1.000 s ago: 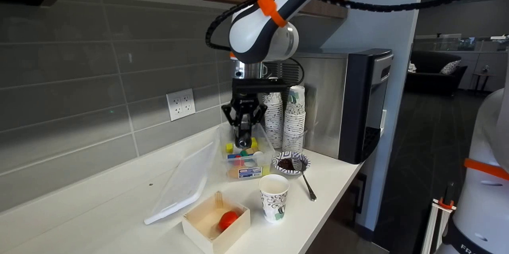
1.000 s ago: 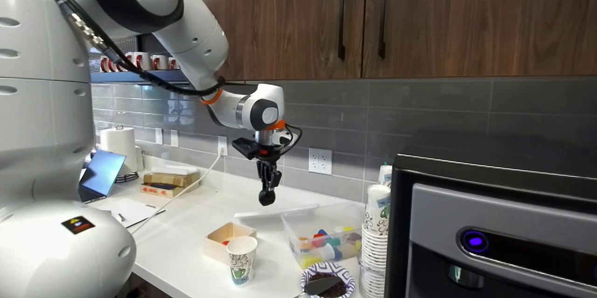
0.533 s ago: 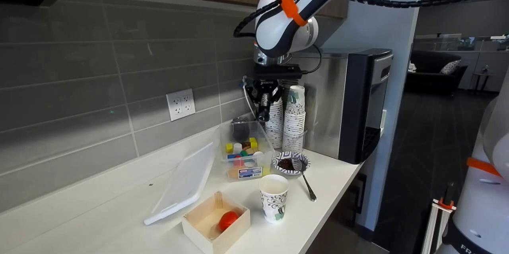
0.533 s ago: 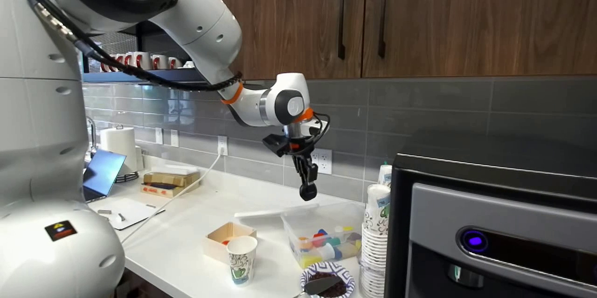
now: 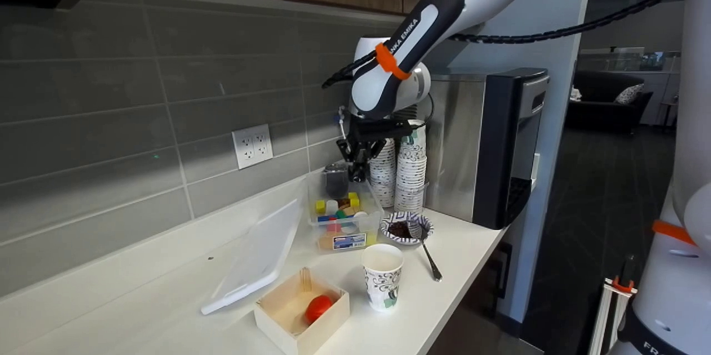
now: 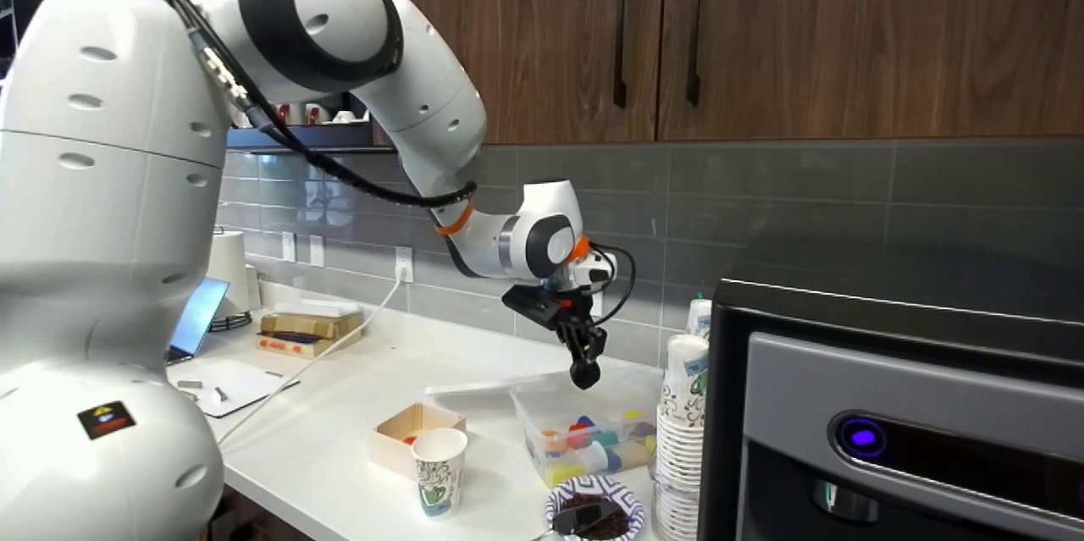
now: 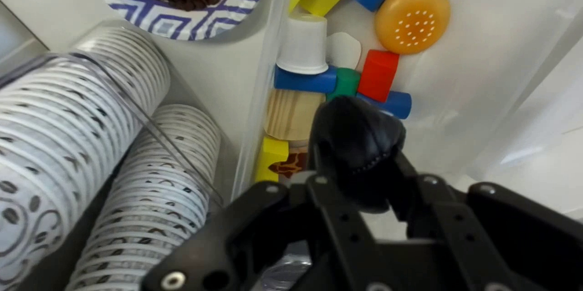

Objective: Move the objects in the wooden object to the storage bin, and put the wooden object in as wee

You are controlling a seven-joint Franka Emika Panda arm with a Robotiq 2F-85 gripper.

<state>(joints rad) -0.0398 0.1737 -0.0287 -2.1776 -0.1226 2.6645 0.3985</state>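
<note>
White counter (image 6: 326, 418); dark object (image 7: 357, 136) in tool (image 6: 584, 361), rounded end down, long axis unclear.

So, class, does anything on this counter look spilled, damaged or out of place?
Only the lid stands out: instead of covering the clear bin, it rests askew beside it. I see no spill or damage.

In both exterior views I see brown wooden cabinets (image 6: 872, 33) with dark handles (image 6: 622, 24) along the top, above a glossy grey-tiled wall (image 5: 83, 121). In an exterior view a white outlet (image 5: 253, 146) sits left of centre, a white desk (image 5: 139, 321) spreads across the lower left, and at right I make out dark floor (image 5: 583, 199) and a black sofa (image 5: 599, 106) with a patterned cushion (image 5: 630, 94).
</note>
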